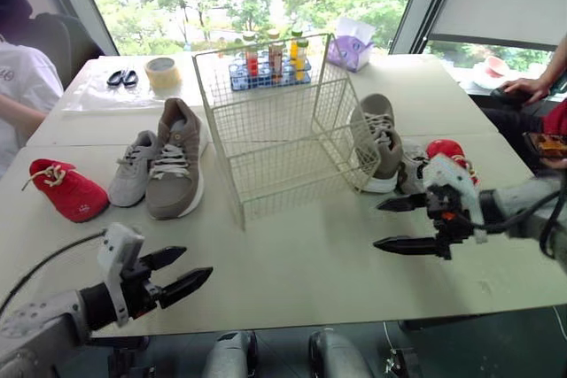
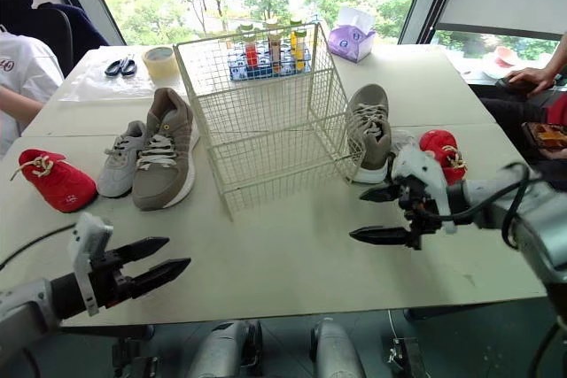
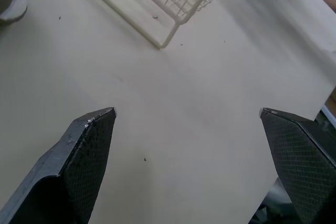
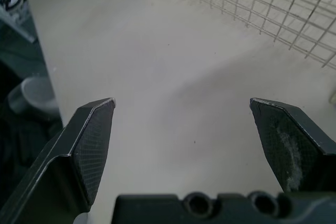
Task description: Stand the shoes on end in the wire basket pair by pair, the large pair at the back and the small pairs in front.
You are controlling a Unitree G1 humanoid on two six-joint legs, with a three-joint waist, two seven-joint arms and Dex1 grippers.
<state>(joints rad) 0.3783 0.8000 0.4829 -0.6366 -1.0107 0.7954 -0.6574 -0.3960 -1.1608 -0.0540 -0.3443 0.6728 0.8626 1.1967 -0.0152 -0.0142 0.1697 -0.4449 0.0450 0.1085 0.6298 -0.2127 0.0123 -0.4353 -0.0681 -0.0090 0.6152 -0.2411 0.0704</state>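
Observation:
The empty white wire basket (image 1: pixel 283 121) stands mid-table. To its left lie a large taupe shoe (image 1: pixel 174 161), a small grey shoe (image 1: pixel 133 168) and a small red shoe (image 1: pixel 68 190). To its right are the other large taupe shoe (image 1: pixel 379 142), a small grey shoe (image 1: pixel 412 168) partly hidden behind my right arm, and a small red shoe (image 1: pixel 447 150). My left gripper (image 1: pixel 197 263) hovers open over the table's front edge, holding nothing. My right gripper (image 1: pixel 376 224) is open and empty, in front of the right-hand shoes, with its fingers pointing left toward the basket (image 4: pixel 252 3).
Behind the basket stand a rack of bottles (image 1: pixel 268 64) and a purple tissue box (image 1: pixel 350 46). A tape roll (image 1: pixel 162 73) and scissors (image 1: pixel 122 78) lie at the back left. A person (image 1: pixel 22 86) sits at the left, and another person's arm (image 1: pixel 540 86) rests at the right.

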